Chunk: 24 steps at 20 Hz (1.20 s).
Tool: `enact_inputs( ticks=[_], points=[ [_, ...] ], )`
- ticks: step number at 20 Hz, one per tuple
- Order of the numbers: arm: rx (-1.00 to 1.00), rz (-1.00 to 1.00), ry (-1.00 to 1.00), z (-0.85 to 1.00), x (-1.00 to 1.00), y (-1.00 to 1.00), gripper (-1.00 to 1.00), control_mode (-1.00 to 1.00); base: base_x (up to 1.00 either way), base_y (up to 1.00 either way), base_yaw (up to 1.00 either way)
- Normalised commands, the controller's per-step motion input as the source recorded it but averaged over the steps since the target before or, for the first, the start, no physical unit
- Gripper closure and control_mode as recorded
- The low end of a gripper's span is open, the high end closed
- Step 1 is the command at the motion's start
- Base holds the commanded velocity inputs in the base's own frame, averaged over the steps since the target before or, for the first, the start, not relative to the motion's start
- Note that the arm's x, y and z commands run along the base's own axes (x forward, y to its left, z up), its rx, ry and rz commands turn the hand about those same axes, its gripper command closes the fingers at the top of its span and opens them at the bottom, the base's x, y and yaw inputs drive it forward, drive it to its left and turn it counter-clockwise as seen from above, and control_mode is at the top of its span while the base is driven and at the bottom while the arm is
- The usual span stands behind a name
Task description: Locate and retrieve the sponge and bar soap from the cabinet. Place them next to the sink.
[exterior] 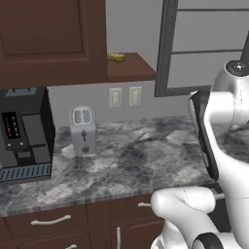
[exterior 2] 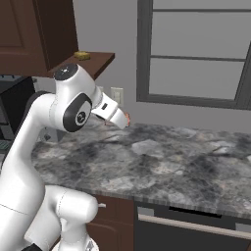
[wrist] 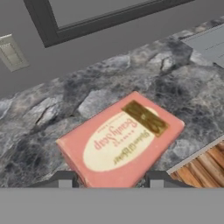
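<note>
over the dark stone counter [exterior 2: 162, 162], the gripper [wrist: 109, 180] is carrying the bar soap [wrist: 120, 139], fingers [wrist: 64, 179] clamping its near end from both sides. soap's long axis is running away from the claw, slanting toward the pale grey sink [wrist: 209, 41] at the hand view's upper right; sink is lying well apart, so the next move looks like a carry that way. sponge [exterior: 115, 57] is sitting on the cabinet [exterior: 53, 39] shelf board, not yet fetched. toaster [exterior: 83, 130] is standing on the counter.
</note>
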Motion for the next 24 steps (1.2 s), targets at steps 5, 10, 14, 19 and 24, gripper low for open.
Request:
enact_inputs(
  ticks=[5, 10, 14, 19, 24],
  points=[
    [0.00, -0.03, 0.00, 0.00, 0.00, 0.00, 1.00, -1.00, 0.00, 0.00, 0.00],
    [0.00, -0.03, 0.00, 0.00, -0.02, -0.05, 1.00, 1.00, -0.14, -0.46, -0.13],
    [0.00, 0.00, 0.00, 0.00, 0.00, 0.00, 1.00, 1.00, -0.05, -0.25, -0.18],
    [0.00, 0.00, 0.00, 0.00, 0.00, 0.00, 1.00, 1.00, -0.01, -0.35, -0.33],
    [0.00, 0.00, 0.00, 0.00, 0.00, 0.00, 1.00, 1.00, 0.01, -0.30, -0.38]
  ],
)
